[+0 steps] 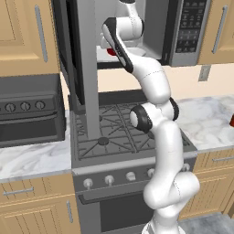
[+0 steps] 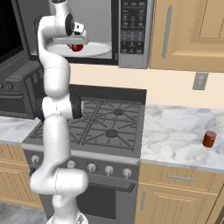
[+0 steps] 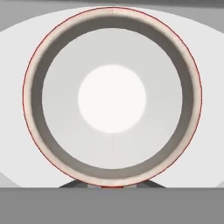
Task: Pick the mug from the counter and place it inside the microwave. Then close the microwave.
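From the left base view, the white arm reaches up into the open microwave [image 1: 187, 32], a sliver of the red mug [image 1: 111, 52] showing at its wrist. From the right, the mug stands on the white plate [image 2: 98, 49]. The hand view looks straight down into the mug, the gripper's fingers on either side of its handle.

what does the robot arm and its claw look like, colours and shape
The arm is glossy white, built of rounded tubular links with dark grey to black bands at the joints, rising from a bulbous white base link. No loose cables or markings show. The claw has two small dark finger tips.
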Tool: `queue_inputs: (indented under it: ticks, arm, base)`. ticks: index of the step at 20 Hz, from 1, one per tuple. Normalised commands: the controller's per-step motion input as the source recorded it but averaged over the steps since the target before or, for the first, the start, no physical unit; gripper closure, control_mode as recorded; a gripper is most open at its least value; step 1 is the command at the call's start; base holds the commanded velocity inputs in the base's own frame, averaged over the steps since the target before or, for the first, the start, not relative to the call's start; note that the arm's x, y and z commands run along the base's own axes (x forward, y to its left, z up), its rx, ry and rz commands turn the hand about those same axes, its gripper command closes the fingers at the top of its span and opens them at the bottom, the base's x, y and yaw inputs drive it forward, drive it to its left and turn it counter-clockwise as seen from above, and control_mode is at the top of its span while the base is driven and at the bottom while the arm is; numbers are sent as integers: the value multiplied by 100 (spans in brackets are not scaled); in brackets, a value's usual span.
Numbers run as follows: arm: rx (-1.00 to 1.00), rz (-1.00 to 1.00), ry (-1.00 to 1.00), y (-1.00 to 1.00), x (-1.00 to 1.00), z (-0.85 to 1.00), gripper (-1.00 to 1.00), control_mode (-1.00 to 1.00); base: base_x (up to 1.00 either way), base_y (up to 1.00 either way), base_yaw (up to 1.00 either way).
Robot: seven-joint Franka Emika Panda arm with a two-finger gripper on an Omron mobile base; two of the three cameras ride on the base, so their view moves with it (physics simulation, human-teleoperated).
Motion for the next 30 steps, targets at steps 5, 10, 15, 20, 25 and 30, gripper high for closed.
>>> queue_inputs:
  ticks: [5,10,15,20,25,30]
  arm:
    - [0,0,0,0,0,0,-100,-100]
    - [0,0,0,0,-3,1,-100,-100]
    - [0,0,-1,-2,-61,2,-100,-100]
    - [0,0,-7,-10,-89,0,-100,-100]
    - [0,0,-8,-18,-91,0,-100,-100]
    - [0,0,-7,-32,-75,0,-100,-100]
  base:
    - [0,0,0]
    - [0,0,0]
    - [0,0,0]
    - [0,0,0]
    - [0,0,0]
    - [0,0,0]
